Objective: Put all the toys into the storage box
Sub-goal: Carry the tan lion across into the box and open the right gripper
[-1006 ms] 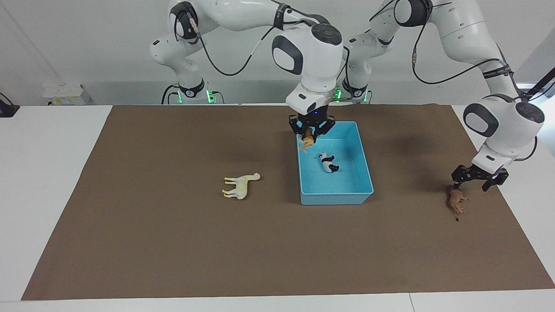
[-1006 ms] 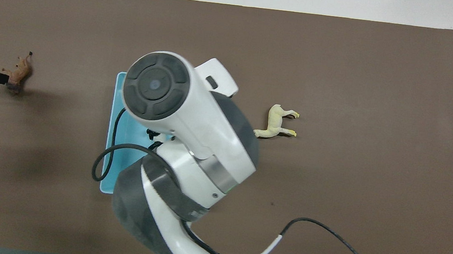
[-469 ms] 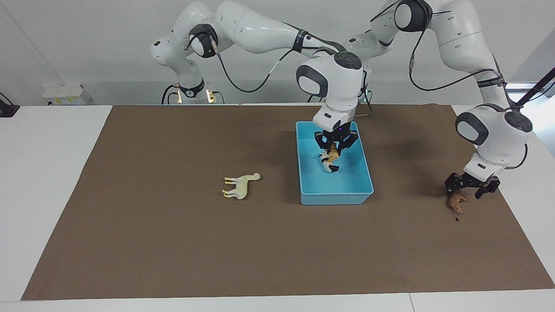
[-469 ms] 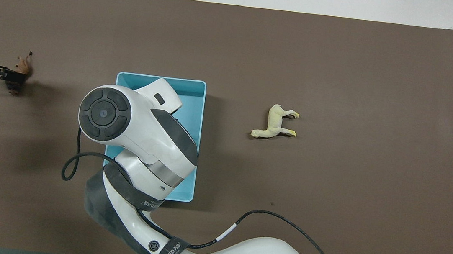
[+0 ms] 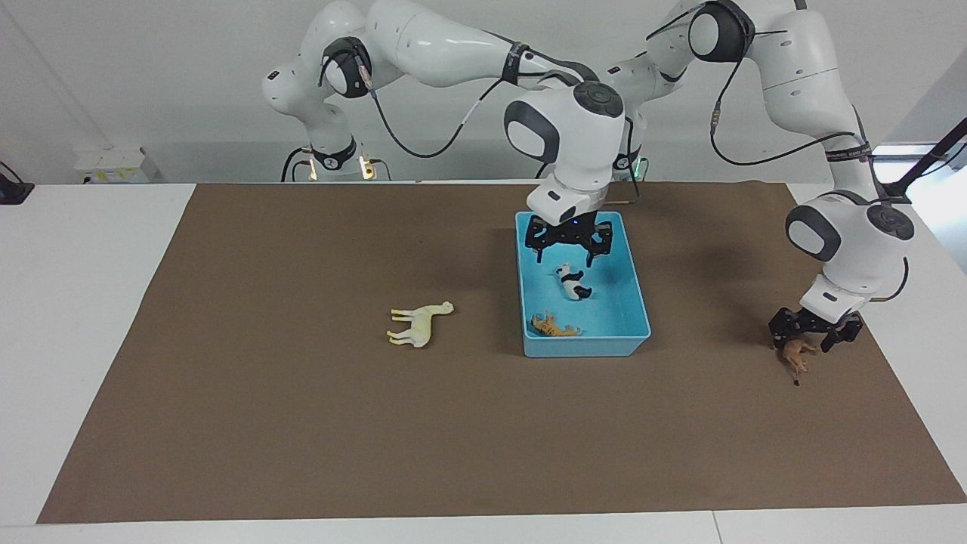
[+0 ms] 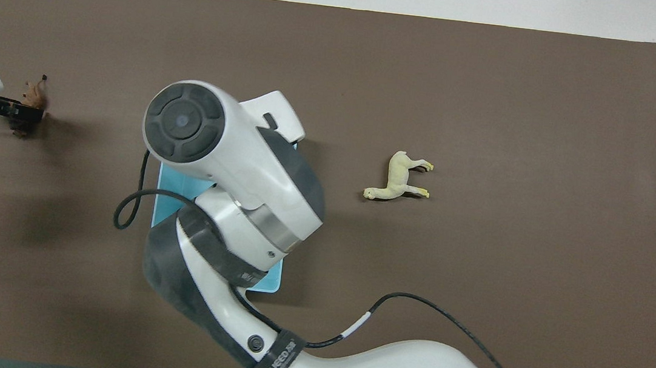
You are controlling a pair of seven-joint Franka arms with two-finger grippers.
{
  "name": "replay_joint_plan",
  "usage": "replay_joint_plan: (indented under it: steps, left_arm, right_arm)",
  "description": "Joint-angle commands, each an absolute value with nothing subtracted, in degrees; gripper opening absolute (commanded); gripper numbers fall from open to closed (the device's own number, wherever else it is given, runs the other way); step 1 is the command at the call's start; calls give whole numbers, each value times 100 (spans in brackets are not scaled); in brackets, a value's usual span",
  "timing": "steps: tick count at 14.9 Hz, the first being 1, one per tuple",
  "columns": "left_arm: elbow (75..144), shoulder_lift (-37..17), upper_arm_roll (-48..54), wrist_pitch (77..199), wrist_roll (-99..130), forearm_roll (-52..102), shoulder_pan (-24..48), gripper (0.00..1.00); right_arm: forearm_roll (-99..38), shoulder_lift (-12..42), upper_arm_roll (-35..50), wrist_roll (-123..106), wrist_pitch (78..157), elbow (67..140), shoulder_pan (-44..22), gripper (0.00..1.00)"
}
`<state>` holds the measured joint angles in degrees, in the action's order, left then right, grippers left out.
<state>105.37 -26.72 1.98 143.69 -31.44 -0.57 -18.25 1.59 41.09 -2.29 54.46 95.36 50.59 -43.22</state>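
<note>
Dropped since half a second ago: tiger [image 5: 555, 326] now lies in the storage box [image 5: 641, 301], at the wall farthest from the robots, with the panda [image 5: 572, 282] nearer the middle of the bin. Right gripper [image 5: 570, 249] hangs over the box, fingers spread wide, nothing between them. Two of four toys in.

Left gripper [image 5: 808, 332] sits low over the lion [image 5: 795, 355] at the left arm's end of the desk, down from a second ago. Fingers look parted around the figurine's upper part, not clamped; contact unclear from here. Overhead view shows a fingertip reaching onto the lion [image 6: 32, 101] from the edge of the frame. Horse [image 5: 419, 325] lies on the brown mat [image 5: 302, 423] toward the right arm's end, well apart from the box, untouched.

Step in hand, by my read: grasp the lion. To do it well:
- centre fingers across the torso, not legs or tail; thin parts likely to slip or twist out
- go fully down before closing, figurine lies flat and low
- close, lift straight up, check it comes along before traversing
- clear the box rim with margin, release low over bare floor, away from tiger and panda

Right arm: lift clear of the box first to avoid crowding the left arm's approach, then go for the horse.
</note>
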Motion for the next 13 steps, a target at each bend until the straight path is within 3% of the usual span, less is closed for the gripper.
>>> replay_joint_plan:
  steps: [1, 4, 5, 8, 10, 13]
  left_arm:
    - [10468, -2715, 149, 14493, -3076, -26, -1749, 100]
    - [10380, -2795, 149, 14484, -3076, -35, -1705, 100]
    - [10389, -2795, 149, 14476, -3076, -35, -1705, 93]
    - [10424, -2786, 149, 14449, -3050, -35, -1696, 59]
    - [10363, -2786, 149, 14327, -3032, -26, -1696, 47]
    - [9793, -2804, 149, 13582, -2612, -26, -1530, 39]
  right_arm:
    - [140, 3614, -184, 4960, 9116, 5343, -3824, 100]
    - [167, 3157, -220, 4430, 9175, 6351, -3411, 100]
    - [193, 3060, -228, 4438, 9263, 6615, -3297, 100]
    - [246, 2735, -255, 4412, 9543, 7398, -2919, 100]
    - [264, 2331, -255, 4316, 10340, 8484, -2682, 100]
    - [255, 1873, -255, 4088, 12439, 10139, -2514, 100]
